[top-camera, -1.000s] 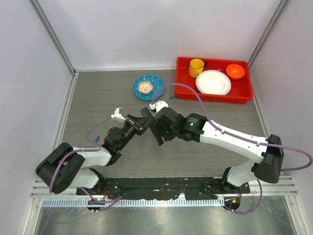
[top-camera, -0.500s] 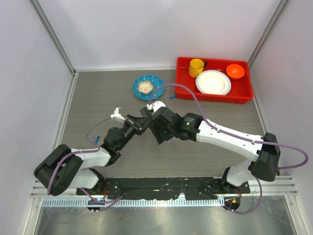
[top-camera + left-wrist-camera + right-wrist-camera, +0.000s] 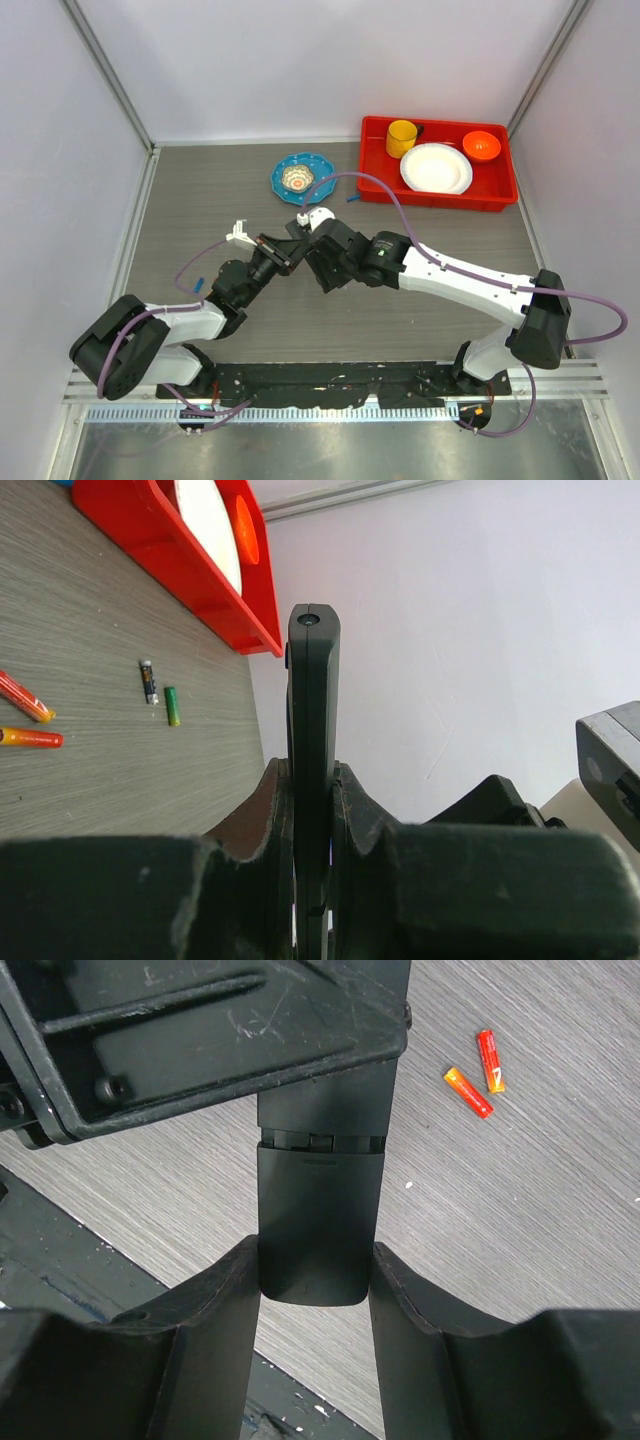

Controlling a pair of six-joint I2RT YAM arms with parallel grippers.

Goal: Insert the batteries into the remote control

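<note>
Left wrist view: remote control [image 3: 313, 680] edge-on, lengthwise out of tight left pincer [image 3: 311, 775], far end inside closing right pincer [image 3: 316, 1250].

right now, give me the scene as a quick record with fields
remote control: held edge-on in the left end effector
left end effector: shut on the remote control
right end effector: fingers either side of the remote control's free end; firm grip unclear
batteries: two orange-red ones lying loose on the table
red tray: far right part of the table
</note>
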